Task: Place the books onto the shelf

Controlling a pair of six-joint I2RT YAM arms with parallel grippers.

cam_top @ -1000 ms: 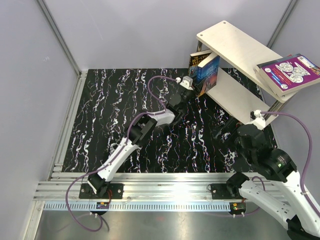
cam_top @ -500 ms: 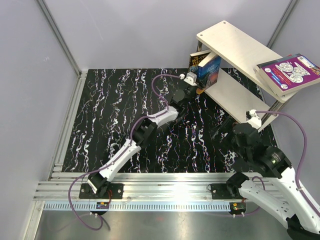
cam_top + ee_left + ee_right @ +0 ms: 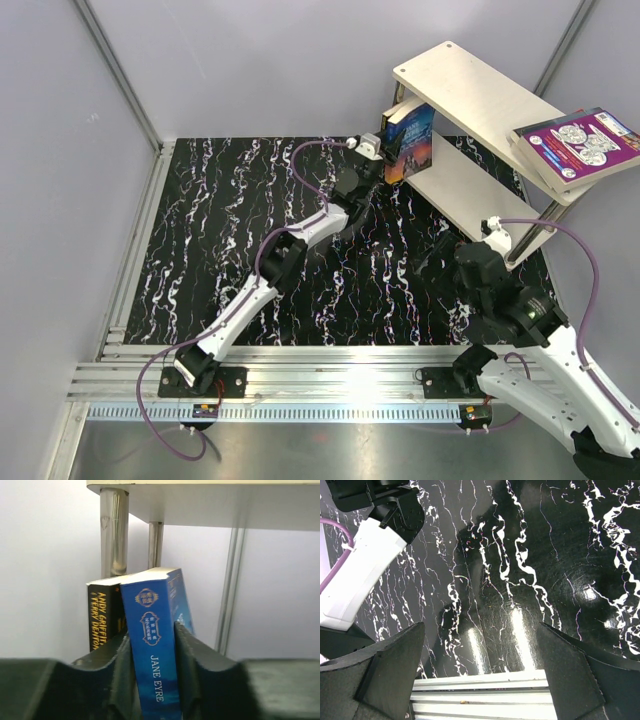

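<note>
The blue "Jane Eyre" book (image 3: pixel 159 611) stands nearly upright at the left end of the shelf's lower board (image 3: pixel 462 192), under the upper board (image 3: pixel 470 88). My left gripper (image 3: pixel 152 632) is shut on its spine, one finger on each side. Close on its left stands a black book with yellow lettering (image 3: pixel 104 616). From above, my left gripper (image 3: pixel 376 168) reaches from the mat to the Jane Eyre book (image 3: pixel 412 138). A purple book with white circles (image 3: pixel 580 143) lies on the right end of the upper board. My right gripper (image 3: pixel 440 262) hangs open and empty over the mat (image 3: pixel 530 555).
Silver posts (image 3: pixel 113 532) join the two boards just behind the books. A metal rail (image 3: pixel 330 375) runs along the near edge of the black marbled mat (image 3: pixel 220 220). Grey walls close in the left, back and right sides.
My left arm has moved up and toward the back wall, and the Jane Eyre book has gone from leaning to nearly upright under the upper board. The right arm has drifted a little left.
</note>
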